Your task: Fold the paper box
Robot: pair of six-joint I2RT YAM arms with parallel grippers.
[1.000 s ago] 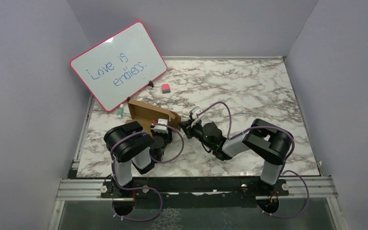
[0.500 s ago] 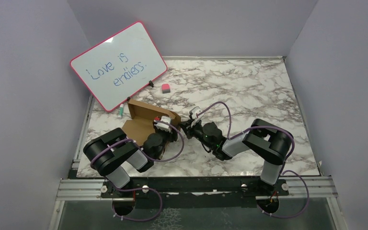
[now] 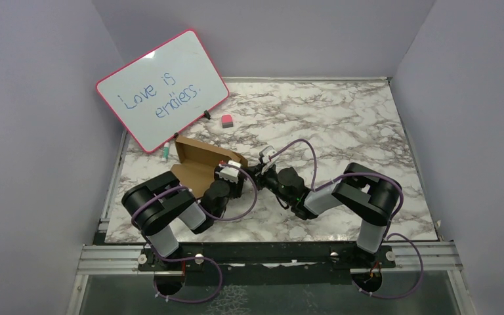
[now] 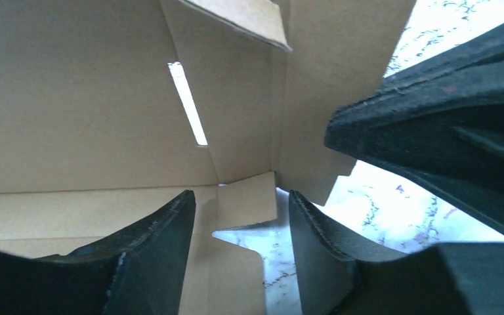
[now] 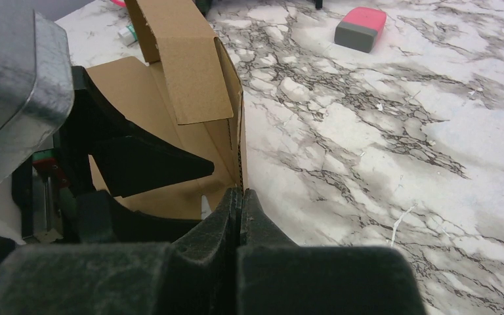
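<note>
The paper box [image 3: 197, 161] is plain brown cardboard, partly folded, with raised walls, at the table's left middle. In the right wrist view the box [image 5: 190, 79] has an upright side wall, and my right gripper [image 5: 239, 197] is shut on that wall's near edge. My right gripper also shows in the top view [image 3: 252, 172] at the box's right corner. My left gripper [image 3: 228, 176] is open, its fingers inside the box. In the left wrist view the left gripper [image 4: 239, 216] frames a small tab, with the box's inner walls [image 4: 92, 98] and a slot behind.
A pink-rimmed whiteboard [image 3: 161, 89] leans at the back left. A pink and grey eraser [image 3: 226, 120] lies behind the box and shows in the right wrist view [image 5: 361, 27]. A green-capped marker [image 3: 165, 153] lies left of the box. Marble table [image 3: 341, 125] stretches right.
My left arm has swung its elbow out to the left and front, and its gripper has shifted right along the box toward the right gripper. The right arm has held still.
</note>
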